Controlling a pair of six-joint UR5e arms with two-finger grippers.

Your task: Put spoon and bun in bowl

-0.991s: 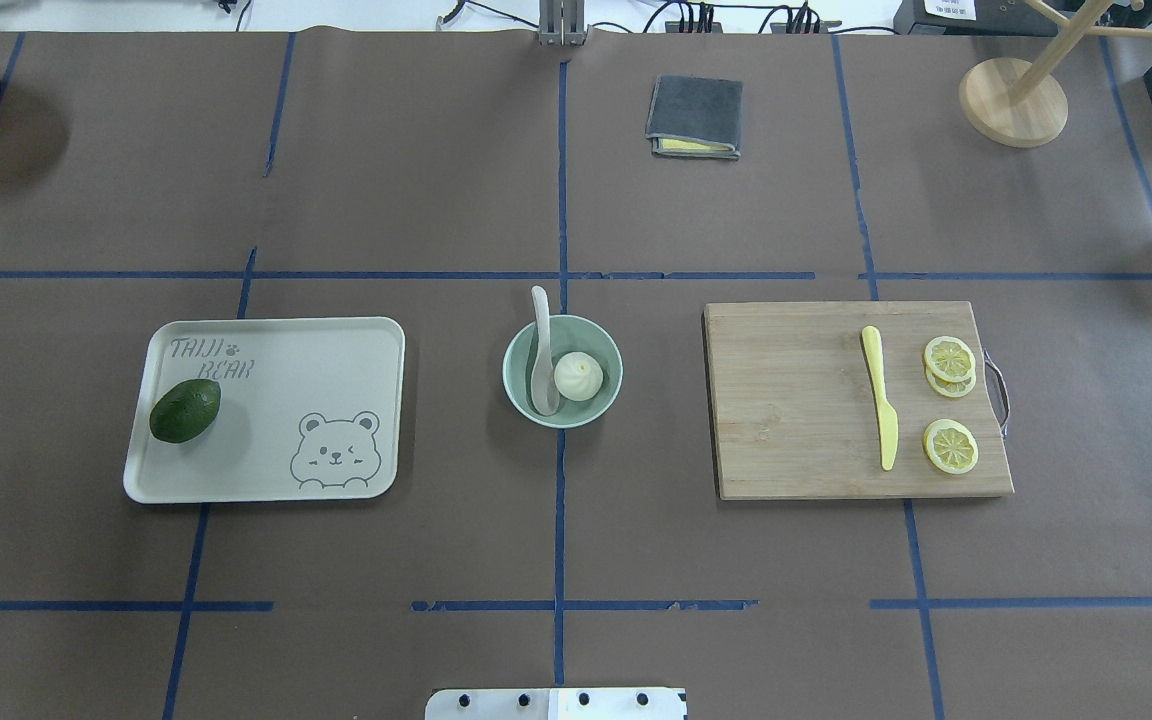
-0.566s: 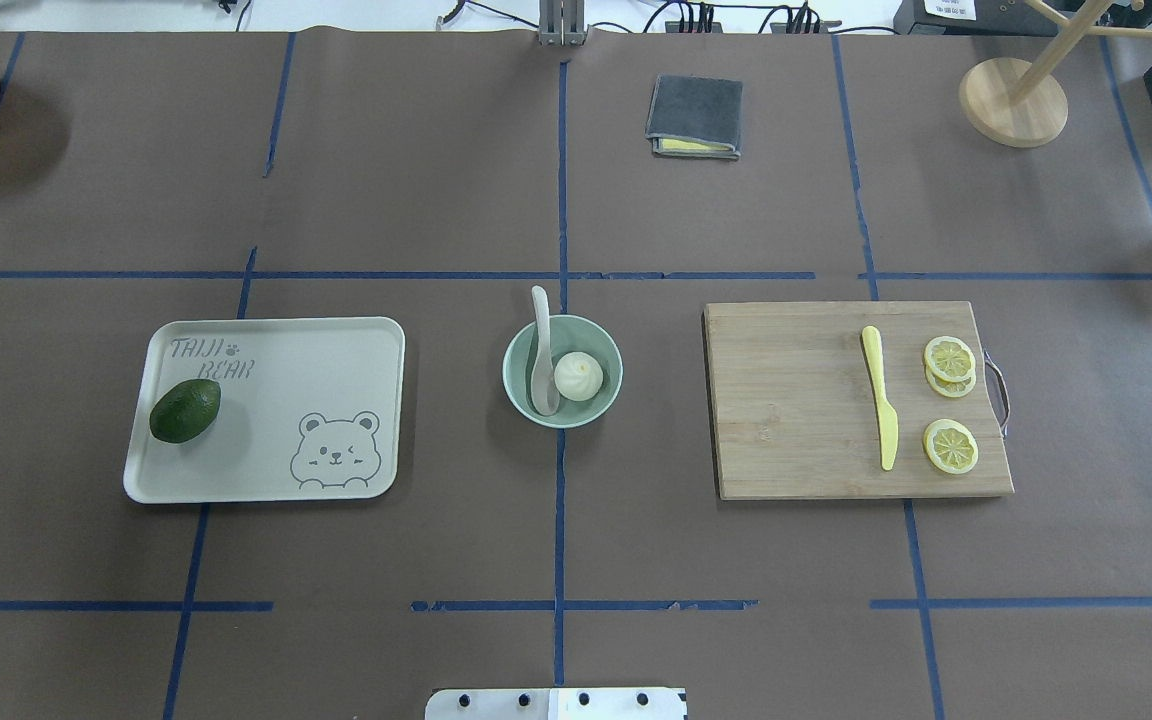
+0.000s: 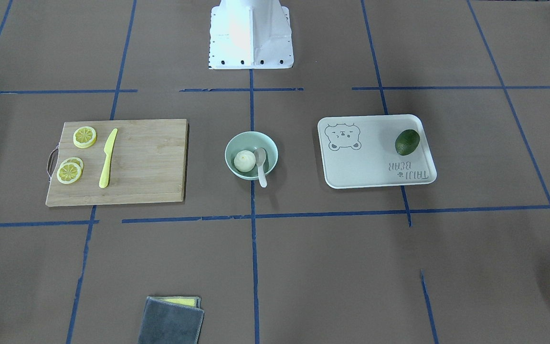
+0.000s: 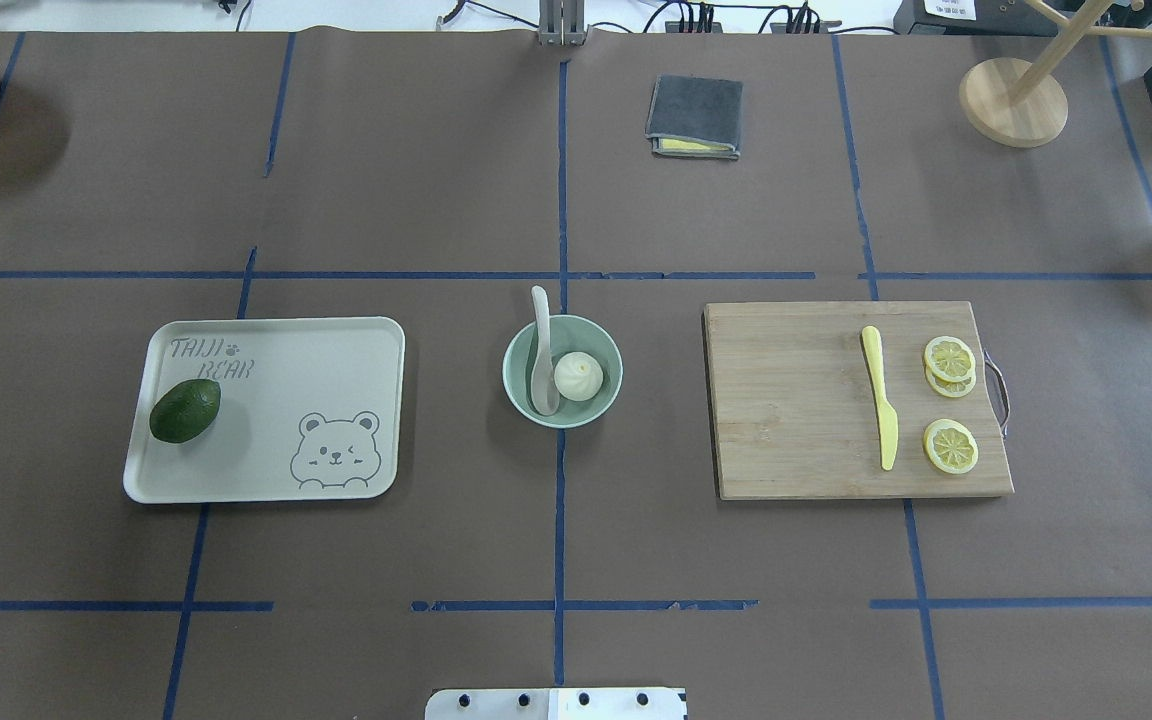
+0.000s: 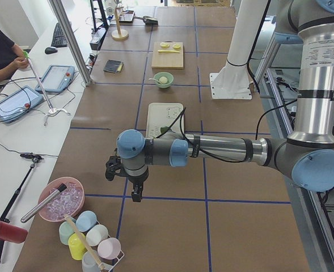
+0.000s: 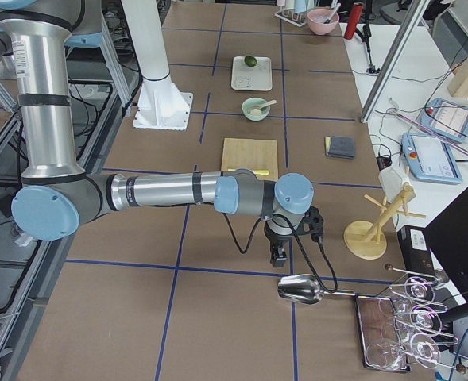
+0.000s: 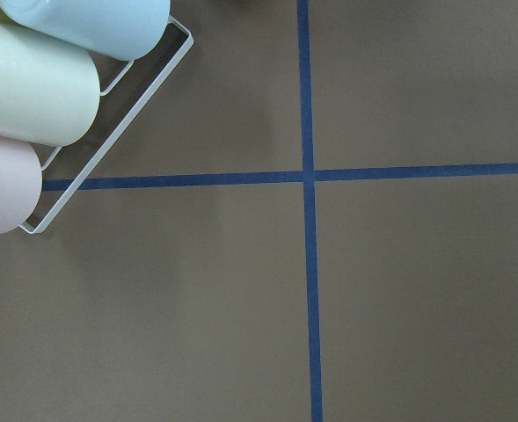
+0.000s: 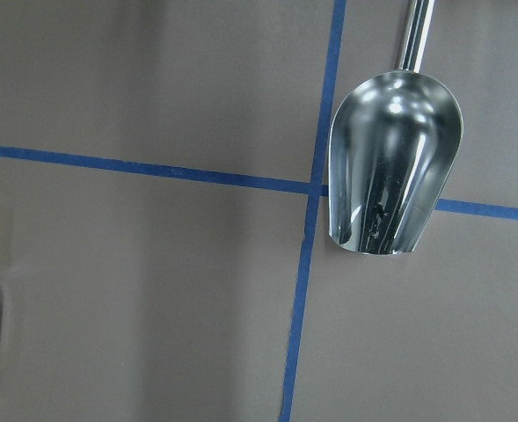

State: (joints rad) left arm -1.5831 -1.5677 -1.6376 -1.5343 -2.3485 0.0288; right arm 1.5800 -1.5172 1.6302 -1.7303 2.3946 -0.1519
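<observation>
The pale mint-green bowl [image 4: 600,338] stands at the table's middle; it also shows in the front view [image 3: 245,140]. The white pleated bun [image 4: 578,377] lies inside it on the right. The off-white spoon [image 4: 541,352] rests in the bowl beside the bun, scoop down, with its handle over the far rim. Neither gripper shows in the overhead or front view. My left gripper [image 5: 135,195] hangs over bare table far to the left, near the cups. My right gripper [image 6: 279,255] hangs far to the right, near a metal scoop. I cannot tell whether either is open or shut.
A white bear tray [image 4: 336,350] with an avocado [image 4: 185,410] lies left of the bowl. A cutting board [image 4: 796,400] with a yellow knife [image 4: 880,405] and lemon slices [image 4: 950,446] lies right. A grey cloth [image 4: 695,115], wooden stand [image 4: 1013,100], metal scoop [image 8: 392,163] and cup rack [image 7: 39,97] sit at the edges.
</observation>
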